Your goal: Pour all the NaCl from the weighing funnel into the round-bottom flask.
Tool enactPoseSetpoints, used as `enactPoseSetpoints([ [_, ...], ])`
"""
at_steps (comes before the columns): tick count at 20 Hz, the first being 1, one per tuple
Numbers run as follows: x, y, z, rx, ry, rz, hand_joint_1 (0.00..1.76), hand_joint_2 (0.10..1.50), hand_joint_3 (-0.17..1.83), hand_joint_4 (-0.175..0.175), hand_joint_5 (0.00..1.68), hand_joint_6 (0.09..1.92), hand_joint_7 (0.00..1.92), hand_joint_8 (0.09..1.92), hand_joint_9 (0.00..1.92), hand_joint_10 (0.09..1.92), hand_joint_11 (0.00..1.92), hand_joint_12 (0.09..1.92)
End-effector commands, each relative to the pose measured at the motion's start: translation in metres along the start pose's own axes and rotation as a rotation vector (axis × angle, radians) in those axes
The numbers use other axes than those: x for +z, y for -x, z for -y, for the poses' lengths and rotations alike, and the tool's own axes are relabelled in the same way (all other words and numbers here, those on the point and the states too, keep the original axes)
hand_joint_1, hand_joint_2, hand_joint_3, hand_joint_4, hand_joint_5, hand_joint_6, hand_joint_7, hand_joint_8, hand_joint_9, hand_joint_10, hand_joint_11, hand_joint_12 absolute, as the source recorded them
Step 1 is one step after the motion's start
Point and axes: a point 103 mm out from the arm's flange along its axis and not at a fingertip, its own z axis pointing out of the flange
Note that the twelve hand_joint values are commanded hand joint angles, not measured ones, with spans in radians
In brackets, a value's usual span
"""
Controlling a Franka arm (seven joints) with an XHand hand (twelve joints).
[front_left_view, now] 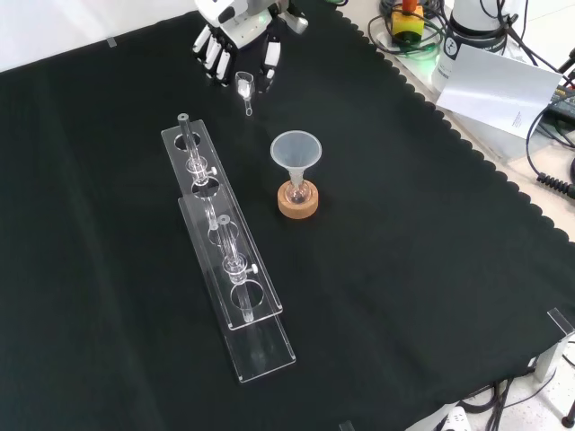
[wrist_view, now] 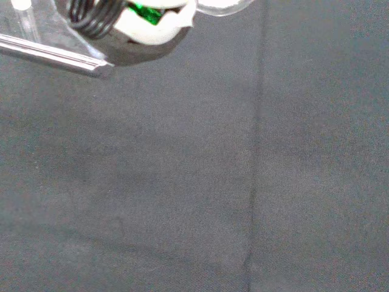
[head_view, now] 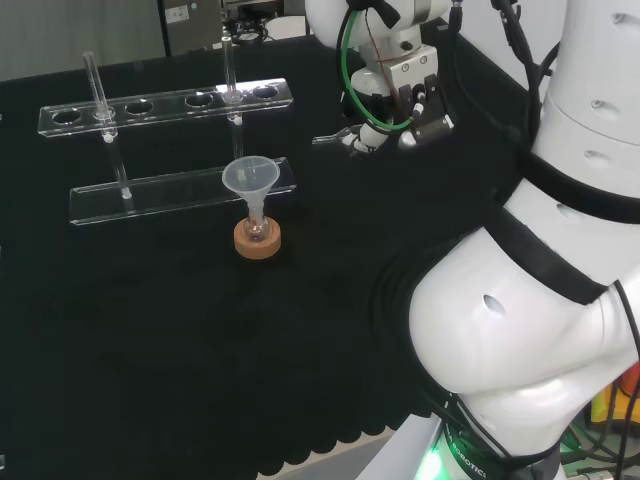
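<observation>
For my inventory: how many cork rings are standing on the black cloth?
1. The cork ring stands right of the clear rack in the front view, under the flask carrying a funnel.

funnel [front_left_view: 296,151] in flask [front_left_view: 297,191] on cork ring [front_left_view: 297,203], rack [front_left_view: 225,251] left in front view

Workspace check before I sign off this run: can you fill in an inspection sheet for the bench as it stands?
Surface: black cloth, flat.
Job's things: round-bottom flask upright on cork ring, plastic funnel in its neck; weighing funnel held at the hand, not yet over the flask.
Clutter: clear tube rack with glass tubes, left of the flask in the front view.
Grippers: hand, fingers curled round the weighing funnel.
Cables: bundles beyond the cloth's right edge, front view.
Surroundings: paper sheet off the cloth.
</observation>
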Motion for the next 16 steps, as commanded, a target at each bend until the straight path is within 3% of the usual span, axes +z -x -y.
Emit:
enactPoseSetpoints([
  [1, -0.030, 0.004, 0.033, 0.011, -0.009, 0.006, 1.04, 0.79, 0.65, 0.175, 1.02, 1.10, 0.67, 0.71, 0.88, 0.53, 0.45, 1.28],
  [8, -0.058, -0.017, 0.047, -0.016, -0.002, 0.045, 1.04, 0.78, 0.65, 0.175, 1.02, 1.10, 0.67, 0.71, 0.88, 0.53, 0.45, 1.27],
  [16, -0.064, -0.050, 0.047, -0.070, -0.052, 0.081, 1.04, 0.78, 0.66, 0.175, 1.03, 1.10, 0.67, 0.70, 0.88, 0.52, 0.45, 1.27],
])
